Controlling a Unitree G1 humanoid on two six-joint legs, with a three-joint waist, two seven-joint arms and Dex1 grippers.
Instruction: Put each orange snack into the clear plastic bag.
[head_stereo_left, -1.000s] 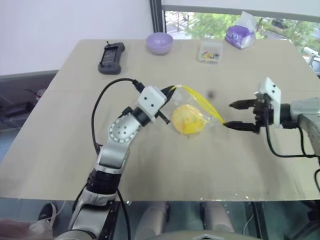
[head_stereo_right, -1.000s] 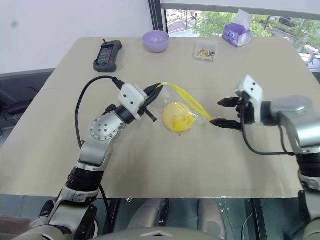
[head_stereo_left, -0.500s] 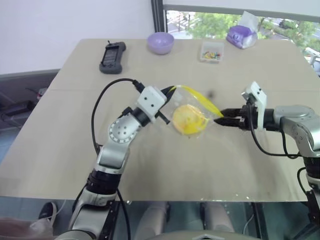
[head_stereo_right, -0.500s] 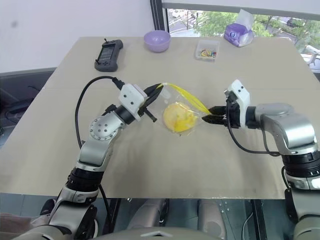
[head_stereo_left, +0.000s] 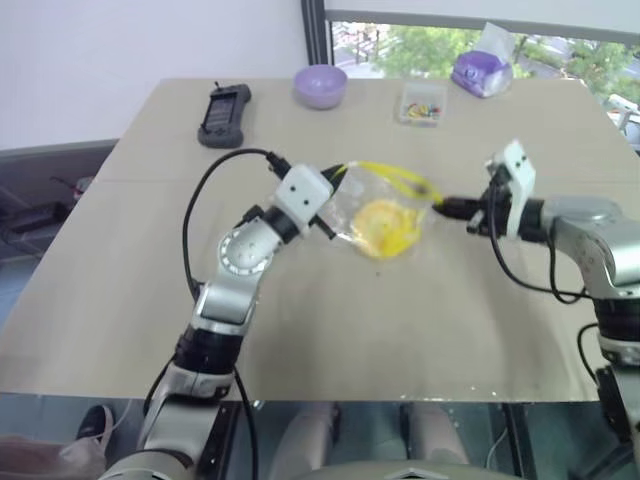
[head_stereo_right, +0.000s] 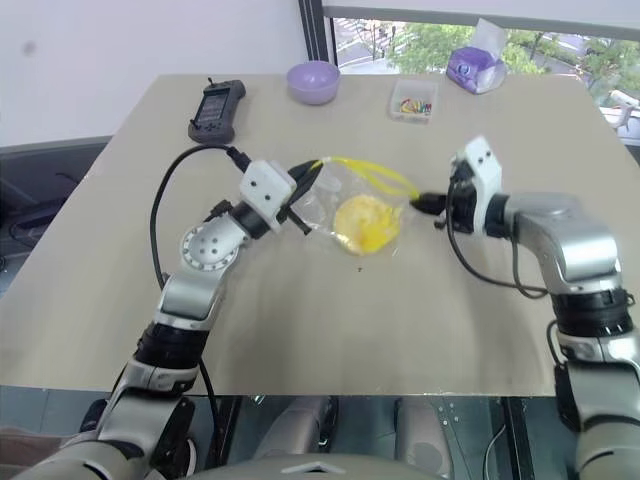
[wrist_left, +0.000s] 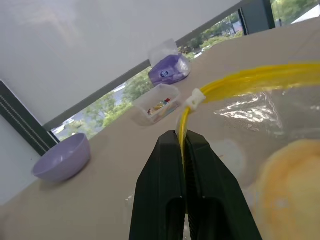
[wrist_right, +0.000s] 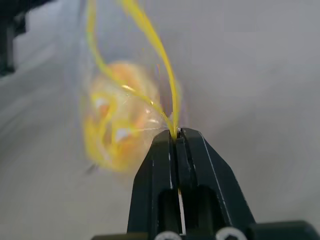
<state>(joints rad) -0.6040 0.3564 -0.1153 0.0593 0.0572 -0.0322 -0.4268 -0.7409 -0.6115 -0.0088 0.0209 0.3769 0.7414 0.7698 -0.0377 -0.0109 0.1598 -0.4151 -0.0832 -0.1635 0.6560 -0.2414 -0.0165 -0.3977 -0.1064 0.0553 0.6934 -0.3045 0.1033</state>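
Since a second ago the right hand (head_stereo_right: 425, 205) has gone from fingers apart to clamped on the yellow strip of the clear plastic bag (head_stereo_right: 350, 205), and both hands have shifted slightly, staying level. Opposite it, the left hand (head_stereo_right: 308, 190) is pinched shut on the strip's other end. Between them, the strip's long axis runs nine to three o'clock. One orange snack (head_stereo_right: 367, 222) hangs inside the bag, just above the counter (head_stereo_right: 300, 330); both forearms reach inward, roughly level.

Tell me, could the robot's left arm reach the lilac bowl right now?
Probably not: the left gripper is shut on the clear plastic bag holding the orange snack, and the lilac bowl sits well beyond it at the table's far edge.
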